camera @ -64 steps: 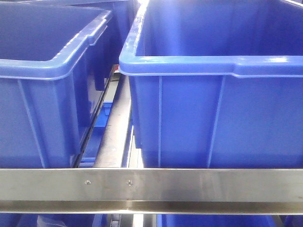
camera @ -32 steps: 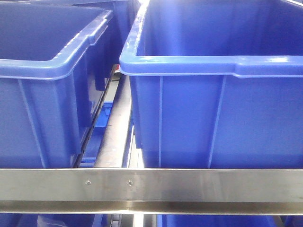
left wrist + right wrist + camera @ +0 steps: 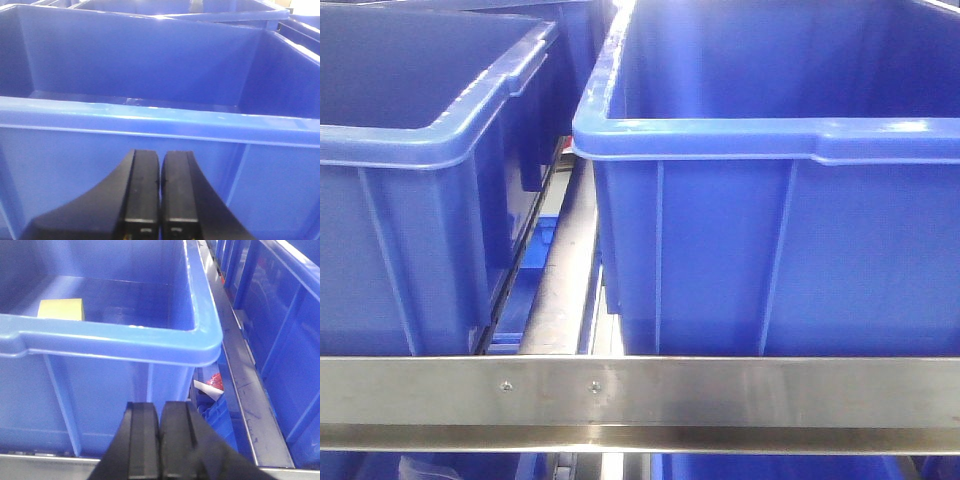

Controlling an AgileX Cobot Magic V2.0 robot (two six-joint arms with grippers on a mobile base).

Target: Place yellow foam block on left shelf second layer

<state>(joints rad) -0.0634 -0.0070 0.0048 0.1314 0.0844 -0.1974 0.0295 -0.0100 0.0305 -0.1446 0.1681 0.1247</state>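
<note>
The yellow foam block [image 3: 61, 309] lies on the floor of a blue bin [image 3: 150, 342] in the right wrist view, at the bin's left, behind its near rim. My right gripper [image 3: 160, 410] is shut and empty, low in front of that bin's near wall, to the right of the block. My left gripper [image 3: 160, 157] is shut and empty, in front of the near wall of another blue bin [image 3: 150, 117] whose inside shows nothing. Neither gripper shows in the front view, and the block is hidden there.
Two big blue bins [image 3: 420, 140] [image 3: 760, 140] stand side by side on a shelf behind a steel rail [image 3: 640, 390]. A metal beam [image 3: 560, 290] runs between them. A lower bin holds white and red items [image 3: 212, 385]. More blue bins [image 3: 280, 315] stand to the right.
</note>
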